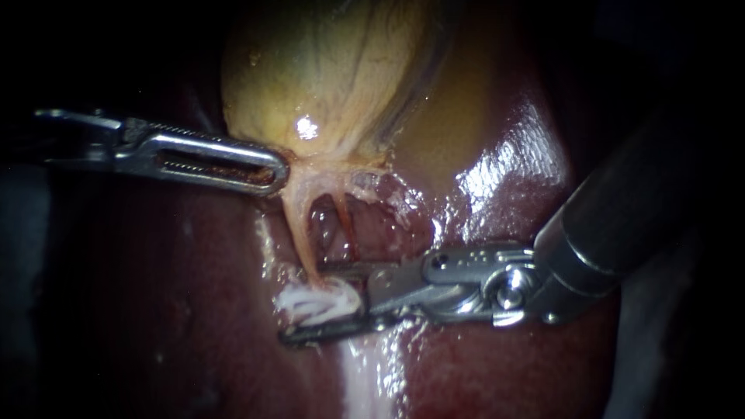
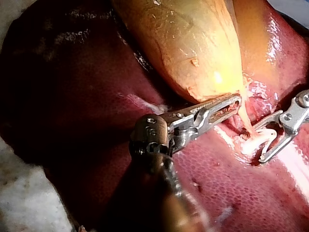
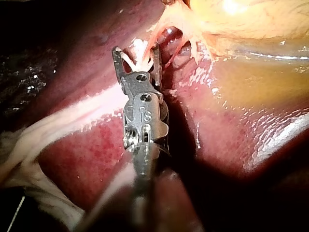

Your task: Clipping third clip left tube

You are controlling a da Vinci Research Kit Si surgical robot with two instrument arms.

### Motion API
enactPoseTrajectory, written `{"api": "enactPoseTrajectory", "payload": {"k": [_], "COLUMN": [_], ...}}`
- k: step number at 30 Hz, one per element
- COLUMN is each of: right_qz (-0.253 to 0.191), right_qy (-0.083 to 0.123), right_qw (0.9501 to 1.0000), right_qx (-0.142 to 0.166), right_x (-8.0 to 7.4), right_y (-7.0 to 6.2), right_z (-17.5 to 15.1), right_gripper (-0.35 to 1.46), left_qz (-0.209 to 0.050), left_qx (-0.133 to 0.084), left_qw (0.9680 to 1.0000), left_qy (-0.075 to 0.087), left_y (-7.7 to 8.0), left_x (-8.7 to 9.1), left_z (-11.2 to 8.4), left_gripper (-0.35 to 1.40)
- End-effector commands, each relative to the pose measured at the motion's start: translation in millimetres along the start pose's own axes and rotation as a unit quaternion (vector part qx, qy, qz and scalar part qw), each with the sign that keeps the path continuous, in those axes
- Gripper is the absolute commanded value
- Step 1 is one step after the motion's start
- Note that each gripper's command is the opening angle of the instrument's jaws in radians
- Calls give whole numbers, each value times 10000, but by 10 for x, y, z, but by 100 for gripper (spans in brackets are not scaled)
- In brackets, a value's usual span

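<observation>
Right instrument (image 1: 305,302) jaws open astride left tube (image 1: 299,233) nr white clips (image 1: 330,299), left instrument (image 1: 281,172) pinching gallbladder (image 1: 334,70): tug cd tear tube.

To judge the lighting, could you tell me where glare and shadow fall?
Endoscope view: glare on the liver beside the gallbladder; the left instrument lies half in shadow. Left wrist view: a bright spot on the gallbladder, dark liver behind. Right wrist view: glare streaks on the liver, shadow beside the right instrument.
</observation>
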Motion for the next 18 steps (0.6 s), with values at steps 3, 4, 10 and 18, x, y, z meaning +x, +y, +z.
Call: {"api": "enactPoseTrajectory", "payload": {"k": [3, 4, 10, 18], "right_qz": [4, 8, 23, 48], "right_qy": [-13, -13, 34, 96], "right_qw": [10000, 10000, 10000, 9999], "right_qx": [-5, -5, 6, 22], "right_x": [1, 1, 5, 11], "right_y": [0, 0, 1, 3], "right_z": [0, -1, -3, -7], "right_gripper": [50, 50, 50, 50], "left_qz": [1, 1, 1, 1], "left_qx": [-2, -2, -2, -3], "left_qw": [10000, 10000, 10000, 10000], "left_qy": [-1, -1, -1, -2], "left_y": [0, 0, 0, 0], "left_x": [0, 0, 0, 0], "left_z": [0, 0, 0, -1], "left_gripper": [-35, -35, -35, -35]}}
